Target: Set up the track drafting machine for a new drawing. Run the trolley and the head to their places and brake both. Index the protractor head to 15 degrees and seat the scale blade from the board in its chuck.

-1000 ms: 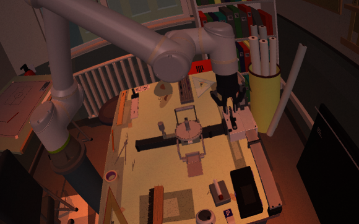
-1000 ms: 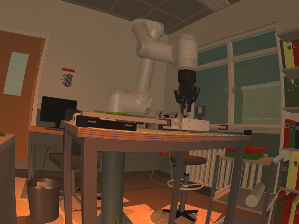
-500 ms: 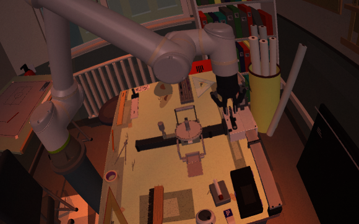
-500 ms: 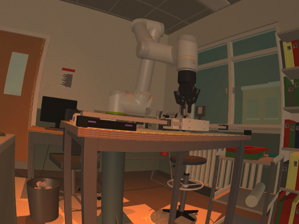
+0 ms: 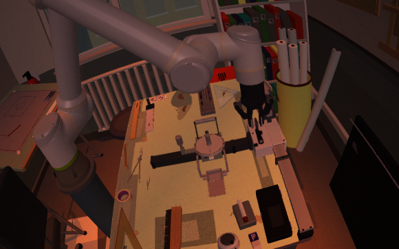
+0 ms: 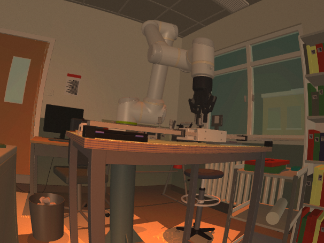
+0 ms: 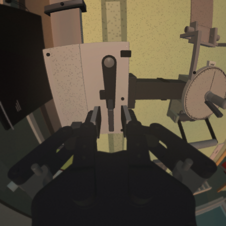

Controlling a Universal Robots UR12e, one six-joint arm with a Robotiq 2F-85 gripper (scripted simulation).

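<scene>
My gripper (image 7: 110,115) hangs over the pale trolley (image 5: 266,136) on the track (image 5: 294,192) at the board's right edge, with its fingers on either side of the free end of the trolley's dark brake lever (image 7: 109,85). A dark arm (image 5: 192,153) runs left from the trolley across the board and carries the round protractor head (image 5: 209,146). The scale blade (image 5: 149,118) lies on the board near the far left corner. The gripper is open and holds nothing.
A yellow bin (image 5: 294,108) of paper rolls stands just right of the trolley. A black case (image 5: 274,213) lies by the track near the front. Drafting tools, a brush (image 5: 175,222) and a tape roll (image 5: 123,196) lie around the board.
</scene>
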